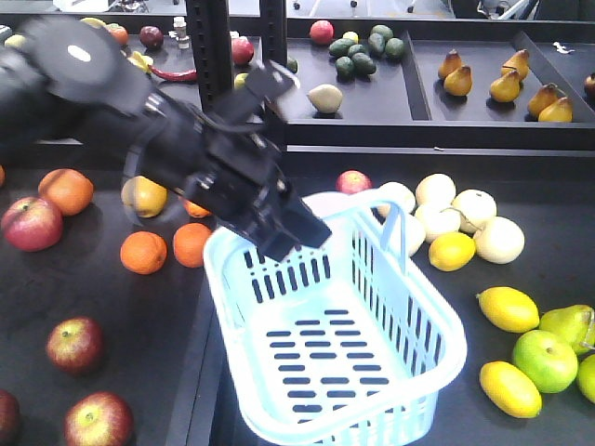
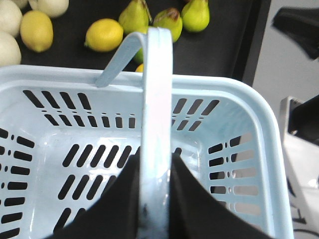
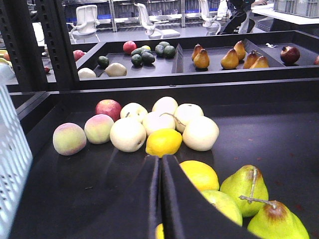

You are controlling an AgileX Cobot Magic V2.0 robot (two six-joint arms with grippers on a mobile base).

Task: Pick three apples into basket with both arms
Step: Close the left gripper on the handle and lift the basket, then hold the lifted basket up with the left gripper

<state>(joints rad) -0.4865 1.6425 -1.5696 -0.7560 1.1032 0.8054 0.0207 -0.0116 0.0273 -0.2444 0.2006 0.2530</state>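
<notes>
Four apples lay on the left part of the dark shelf, all outside the basket [image 1: 390, 297]: one apple [image 1: 31, 223] by the left edge, two [image 1: 74, 344] [image 1: 98, 420] nearer the front edge, and a fourth [image 1: 5, 413] cut off at the front left corner. Oranges [image 1: 144, 251] sat between them and the basket. The basket was at the middle of the shelf's front, with nothing inside it; whether it rested on the shelf could not be told. The left arm [image 1: 102, 93] reached across to it from the left. The left gripper [image 2: 155, 159] was clenched around the basket's handle [image 2: 157, 99], one black finger [image 2: 119, 199] on each side of the hoop. On the right part of the shelf, the right gripper [image 3: 160, 164] hung low over a lemon [image 3: 163, 142] and some pears [image 3: 244, 186], its fingers pressed together with nothing between them. Pale round fruits [image 3: 127, 134] lay just behind the lemon, and the basket's slotted wall [image 3: 10, 149] showed at that view's left edge.
</notes>
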